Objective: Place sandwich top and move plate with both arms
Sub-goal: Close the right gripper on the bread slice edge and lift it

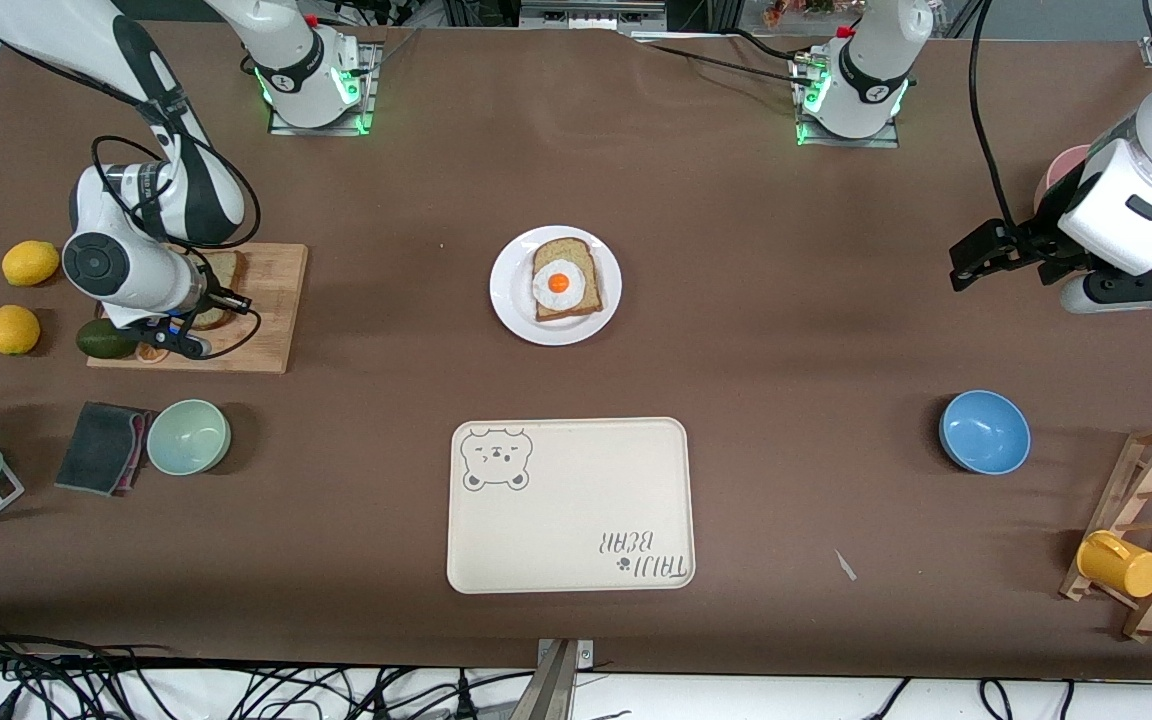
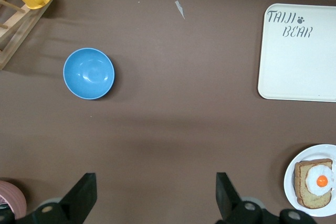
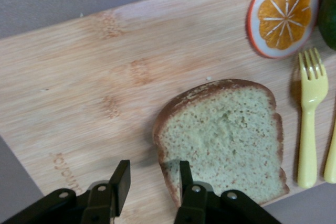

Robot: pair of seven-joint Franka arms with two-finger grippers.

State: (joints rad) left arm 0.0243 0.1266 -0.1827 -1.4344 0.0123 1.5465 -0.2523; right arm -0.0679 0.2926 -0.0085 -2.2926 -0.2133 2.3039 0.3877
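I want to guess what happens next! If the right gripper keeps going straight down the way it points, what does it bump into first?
Probably the sandwich top: the right gripper points down at the cutting board, open, straddling the slice's crust edge. Depth is unclear.

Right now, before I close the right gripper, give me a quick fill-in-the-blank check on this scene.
1. The sandwich top lies on the wooden ____.
2. The bread on the plate carries a fried ____.
3. The right gripper is open at the sandwich top's ____.
4. The left gripper, open, hangs over bare ____.

Missing: board; egg; edge; table
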